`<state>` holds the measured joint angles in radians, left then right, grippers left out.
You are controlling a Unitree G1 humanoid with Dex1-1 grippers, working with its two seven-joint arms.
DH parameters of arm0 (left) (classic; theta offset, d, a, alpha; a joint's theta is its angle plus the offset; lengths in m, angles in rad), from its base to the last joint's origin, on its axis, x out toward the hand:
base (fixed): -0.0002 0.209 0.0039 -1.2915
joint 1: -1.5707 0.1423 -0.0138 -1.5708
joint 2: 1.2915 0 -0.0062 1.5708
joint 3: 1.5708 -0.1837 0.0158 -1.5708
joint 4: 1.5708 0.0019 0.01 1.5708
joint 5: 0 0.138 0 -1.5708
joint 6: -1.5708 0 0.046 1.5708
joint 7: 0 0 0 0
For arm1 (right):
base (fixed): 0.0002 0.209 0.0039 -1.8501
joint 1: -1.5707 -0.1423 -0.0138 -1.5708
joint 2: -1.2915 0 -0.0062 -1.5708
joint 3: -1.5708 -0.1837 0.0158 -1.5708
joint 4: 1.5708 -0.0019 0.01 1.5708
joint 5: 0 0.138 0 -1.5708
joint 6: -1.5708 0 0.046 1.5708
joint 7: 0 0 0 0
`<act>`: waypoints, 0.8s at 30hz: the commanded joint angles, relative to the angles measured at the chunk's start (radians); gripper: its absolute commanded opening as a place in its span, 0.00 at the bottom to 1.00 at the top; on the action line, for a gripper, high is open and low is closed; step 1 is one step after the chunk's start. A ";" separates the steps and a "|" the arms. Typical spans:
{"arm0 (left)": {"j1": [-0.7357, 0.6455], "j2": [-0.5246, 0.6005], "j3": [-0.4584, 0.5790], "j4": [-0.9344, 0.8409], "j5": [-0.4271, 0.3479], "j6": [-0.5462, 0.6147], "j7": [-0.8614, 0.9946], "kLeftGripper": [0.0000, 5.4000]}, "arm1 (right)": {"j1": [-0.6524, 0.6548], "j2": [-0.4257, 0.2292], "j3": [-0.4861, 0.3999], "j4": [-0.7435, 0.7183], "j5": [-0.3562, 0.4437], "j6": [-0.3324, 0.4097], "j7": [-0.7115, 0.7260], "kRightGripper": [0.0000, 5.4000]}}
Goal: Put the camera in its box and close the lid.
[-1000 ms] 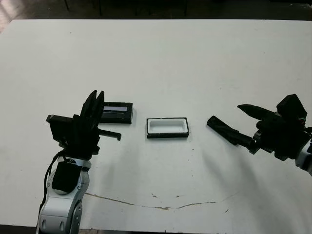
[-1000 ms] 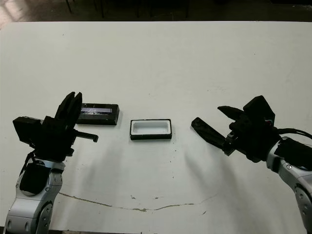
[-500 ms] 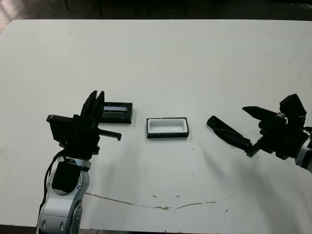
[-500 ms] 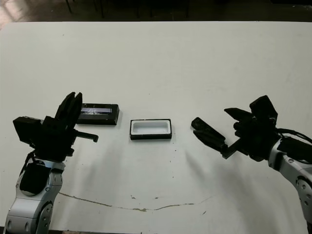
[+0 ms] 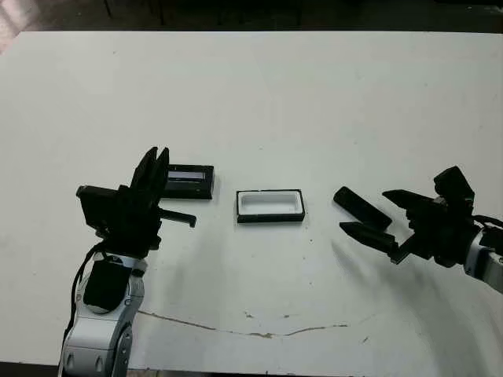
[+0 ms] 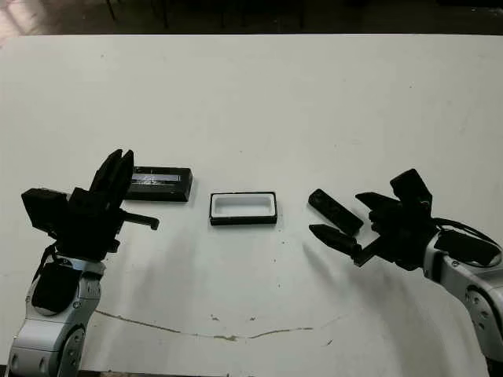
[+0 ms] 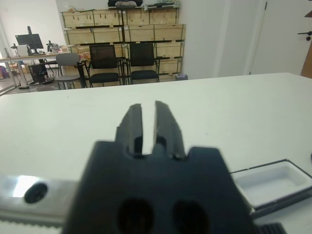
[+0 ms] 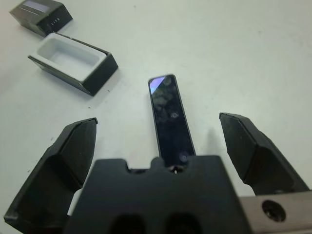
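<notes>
The camera (image 5: 361, 206), a slim black bar with a bluish shiny end, lies flat on the white table to the right of the box (image 5: 270, 217). The box is a shallow black tray with a white lining, and nothing is in it. My right gripper (image 5: 385, 216) is open, one finger on each side of the camera's (image 8: 170, 114) near end without touching it. The lid (image 5: 189, 181), black with a pale stripe, lies to the left of the box. My left gripper (image 5: 156, 166) hovers just in front of the lid, shut on nothing.
A thin dark crack (image 5: 251, 328) runs along the table near its front edge. Beyond the table's far side the left wrist view shows office chairs (image 7: 122, 61) and shelves of cartons (image 7: 122, 29).
My right gripper has swung down and toward the table's front, so that its open fingers now straddle the camera's near end. The left arm, box and lid have not moved.
</notes>
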<state>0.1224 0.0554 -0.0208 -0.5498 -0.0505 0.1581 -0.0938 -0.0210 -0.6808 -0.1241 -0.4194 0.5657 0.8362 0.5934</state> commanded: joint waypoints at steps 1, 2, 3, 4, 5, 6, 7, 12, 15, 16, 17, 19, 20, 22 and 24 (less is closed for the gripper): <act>0.019 0.017 0.002 0.007 0.007 0.009 -0.005 0.00 | 0.020 0.001 0.013 0.020 -0.013 0.006 0.003 1.00; 0.020 0.017 0.003 0.005 0.006 0.010 -0.005 0.00 | 0.021 0.000 0.016 0.023 -0.016 0.008 0.002 1.00; 0.021 0.017 0.003 0.003 0.005 0.011 -0.006 0.00 | 0.022 0.000 0.017 0.026 -0.019 0.009 0.001 1.00; 0.021 0.017 0.004 0.002 0.004 0.013 -0.006 0.00 | 0.023 0.001 0.018 0.029 -0.022 0.008 0.001 1.00; 0.022 0.017 0.004 0.000 0.002 0.014 -0.007 0.00 | 0.025 0.003 0.017 0.036 -0.022 0.006 0.005 1.00; 0.023 0.016 0.005 -0.001 0.000 0.017 -0.007 0.00 | 0.027 0.004 0.017 0.042 -0.023 0.001 0.009 1.00; 0.024 0.016 0.005 -0.003 -0.001 0.018 -0.008 0.00 | 0.029 0.004 0.018 0.047 -0.025 -0.003 0.011 1.00; 0.023 0.018 0.006 -0.002 -0.001 0.017 -0.010 0.00 | 0.034 0.005 0.019 0.061 -0.032 -0.020 0.020 1.00; 0.022 0.018 0.006 -0.001 0.000 0.015 -0.010 0.00 | 0.038 0.011 0.020 0.050 -0.040 -0.012 0.002 1.00; 0.022 0.018 0.006 0.001 -0.001 0.014 -0.011 0.00 | 0.039 0.016 0.018 0.048 -0.039 -0.006 -0.005 1.00; 0.023 0.018 0.006 0.001 0.001 0.014 -0.010 0.00 | 0.042 0.019 0.017 0.045 -0.040 -0.003 -0.010 1.00; 0.023 0.017 0.006 -0.002 0.003 0.020 -0.008 0.00 | 0.046 0.027 0.015 0.039 -0.042 0.000 -0.021 1.00; 0.023 0.017 0.005 -0.001 0.004 0.016 -0.008 0.00 | 0.050 0.029 0.017 0.034 -0.045 -0.003 -0.024 1.00; 0.023 0.018 0.003 -0.001 0.007 0.015 -0.008 0.00 | 0.056 0.031 0.018 0.022 -0.048 -0.003 -0.034 0.98; 0.023 0.017 0.003 -0.004 0.006 0.020 -0.008 0.00 | 0.063 0.037 0.017 0.018 -0.049 -0.013 -0.038 0.93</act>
<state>0.1254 0.0565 -0.0190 -0.5507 -0.0480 0.1584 -0.1002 0.0162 -0.6527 -0.1149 -0.4022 0.5267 0.8147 0.5639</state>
